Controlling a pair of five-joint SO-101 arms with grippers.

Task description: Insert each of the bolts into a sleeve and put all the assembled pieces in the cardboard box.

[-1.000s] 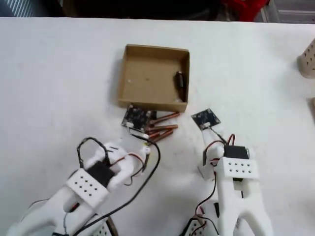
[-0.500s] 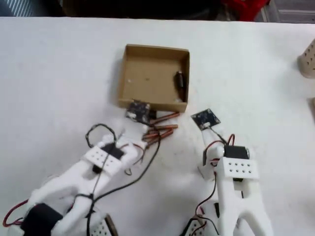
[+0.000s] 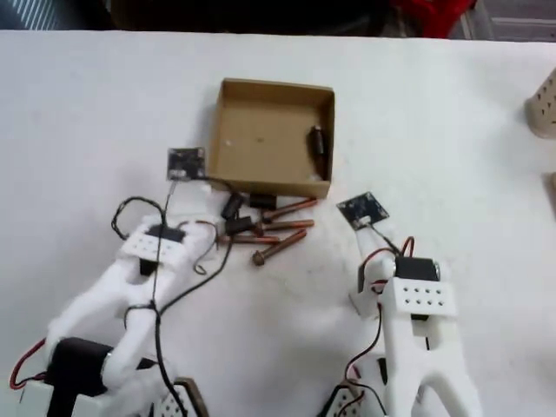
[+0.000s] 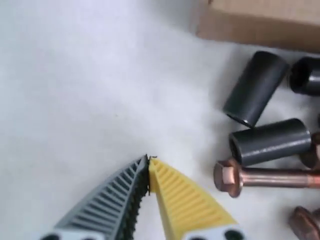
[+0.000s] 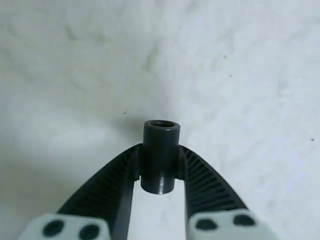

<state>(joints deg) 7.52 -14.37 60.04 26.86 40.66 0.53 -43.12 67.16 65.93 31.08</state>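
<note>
The cardboard box [image 3: 261, 130] stands open on the white table [image 3: 452, 113], ahead of me and nearer my left arm. One dark piece [image 3: 318, 148] lies inside it, lengthwise against the wall on my right arm's side. I cannot tell whether a bolt sits in it.

Just outside the box's near wall, three loose sleeves [image 3: 232, 206] and several copper bolts [image 3: 287, 224] lie bunched on the table, some of them touching.

My left gripper [image 4: 149, 161] is clenched on nothing, its grey and yellow fingers pressed tip to tip. It is low over the table, just beside that pile. In my left wrist view, two of the sleeves lie close by, and the flanged head of one bolt [image 4: 226, 176] is near the yellow finger.

My right gripper [image 5: 159, 152] is grasping a black sleeve [image 5: 160, 132] by its sides, with the open bore poking out past the fingertips. It holds the sleeve over bare table, apart from the pile and outside the box.
</note>
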